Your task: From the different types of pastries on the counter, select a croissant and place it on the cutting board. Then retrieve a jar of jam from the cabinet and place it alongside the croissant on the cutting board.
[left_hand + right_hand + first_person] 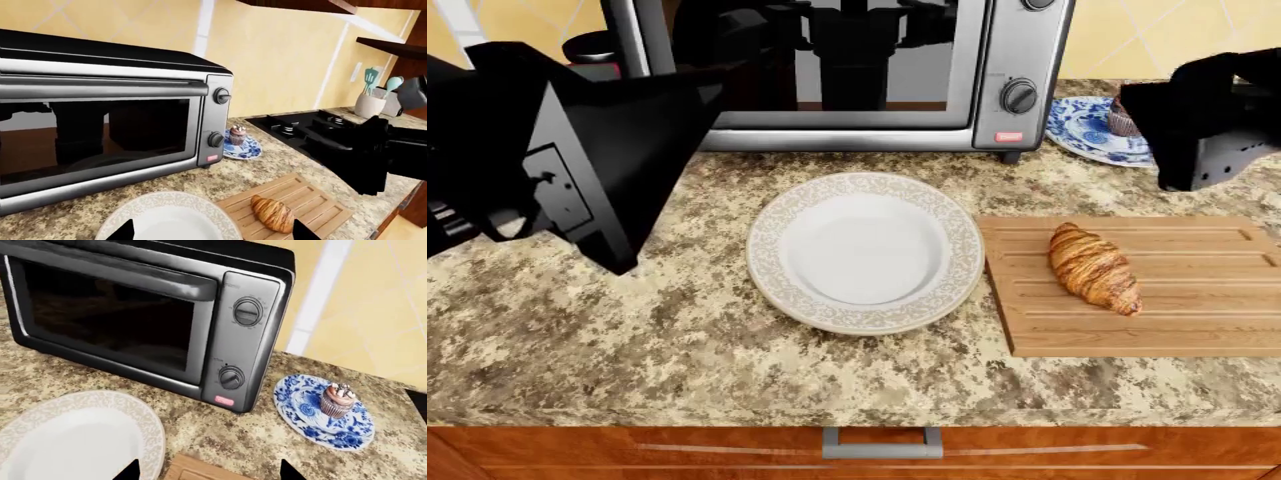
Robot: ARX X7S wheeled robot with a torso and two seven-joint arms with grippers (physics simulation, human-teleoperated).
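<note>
Your left gripper (213,231) is hovering with its two fingertips spread wide apart and nothing between them, above the white plate (170,217) and the cutting board (313,205). Your right gripper (210,471) is likewise standing open and empty, its fingertips showing over the plate's rim and the board's far corner, with the toaster oven (153,315) ahead of it.

In the head view both arms are raised above the desk (627,330): the left arm (561,140) is filling the left side and the right arm (1214,115) is hanging over the far right, partly covering the blue patterned saucer (1088,130).

The croissant (1092,267) is lying on the cutting board, on its left half, slanted across the grooves, touching no gripper. The board is sitting toward the desk's right edge, just beside the white plate, which is resting mid-desk in front of the toaster oven.

The cupcake (337,400) is standing upright on the blue saucer, near the desk's back edge just right of the oven. From the left wrist you are also seeing a black cooktop (300,127) further along the desk and a utensil holder (370,102) by the wall. The jar of jam is not showing in any view
</note>
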